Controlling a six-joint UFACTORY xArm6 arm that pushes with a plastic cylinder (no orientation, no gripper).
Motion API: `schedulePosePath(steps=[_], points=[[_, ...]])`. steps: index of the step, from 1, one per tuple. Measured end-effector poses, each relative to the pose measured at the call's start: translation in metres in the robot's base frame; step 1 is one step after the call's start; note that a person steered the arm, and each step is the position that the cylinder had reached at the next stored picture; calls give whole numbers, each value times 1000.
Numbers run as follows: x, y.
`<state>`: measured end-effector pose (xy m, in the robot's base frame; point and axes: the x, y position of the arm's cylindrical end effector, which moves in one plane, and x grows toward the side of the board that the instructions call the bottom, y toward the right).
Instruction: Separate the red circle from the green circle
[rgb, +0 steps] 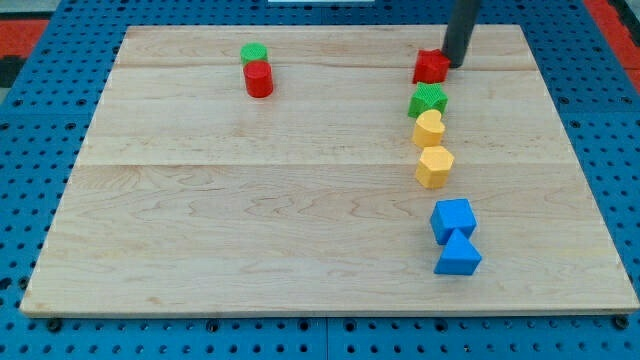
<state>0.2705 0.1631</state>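
red circle (259, 79) touches green circle (253, 53) on wooden board (200, 200); no fingers, my tip (452, 64) far right.

Wooden board (250, 220) on a blue pegboard. Near the view's top left: green circle (253, 52) touching red circle (259, 79). Column down the view's right: red block (431, 67), green block (427, 100), yellow heart (429, 128), yellow hexagon (434, 166), blue cube (452, 219), blue triangle (458, 255).
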Motion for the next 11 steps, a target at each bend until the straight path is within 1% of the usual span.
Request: schedulePosePath(steps=[1, 2, 3, 4, 5, 6, 8, 9, 10, 11], points=[[-42, 34], [-73, -66], [-27, -175], [54, -196], [68, -301], [58, -338], [50, -174], [46, -167], [58, -218], [19, -273]])
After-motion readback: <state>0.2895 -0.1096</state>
